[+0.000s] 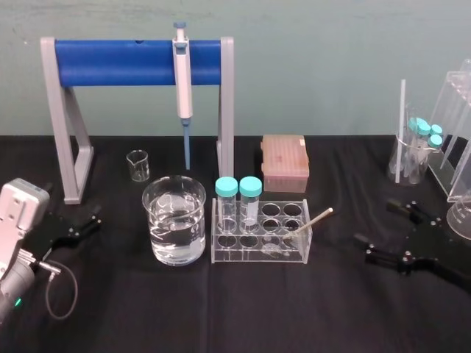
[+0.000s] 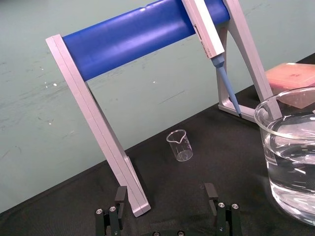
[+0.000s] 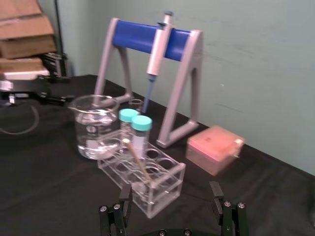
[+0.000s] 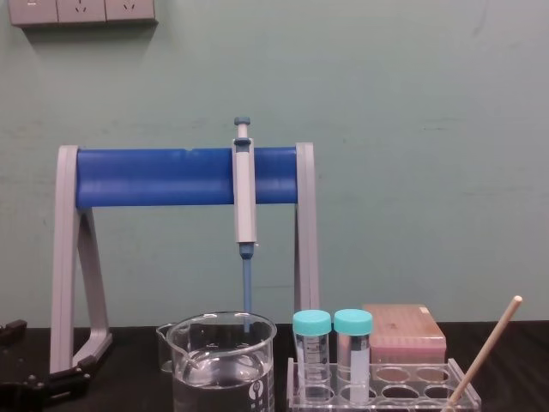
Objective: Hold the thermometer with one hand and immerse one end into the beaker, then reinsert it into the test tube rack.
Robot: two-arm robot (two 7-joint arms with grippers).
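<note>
The thermometer (image 1: 314, 221) is a thin cream rod leaning to the right out of a front-right hole of the test tube rack (image 1: 294, 254); its tip (image 4: 515, 300) rises beside the rack. Two teal-capped tubes (image 1: 238, 202) stand at the rack's left end. The wide beaker (image 1: 174, 220), part full of clear liquid, sits just left of the rack. My right gripper (image 1: 379, 224) moves open just over the cloth right of the rack, nothing between its fingers (image 3: 215, 192). My left gripper (image 1: 92, 220) lies open at the far left, apart from the beaker (image 2: 290, 147).
A grey stand with a blue bar (image 1: 136, 62) holds a pipette (image 1: 182, 88) behind the beaker. A small beaker (image 1: 137, 165) sits behind and left of the wide beaker, and a pinkish box (image 1: 283, 163) sits behind the rack. Tubes in glassware (image 1: 419, 147) and acrylic stands (image 1: 456, 132) crowd the far right.
</note>
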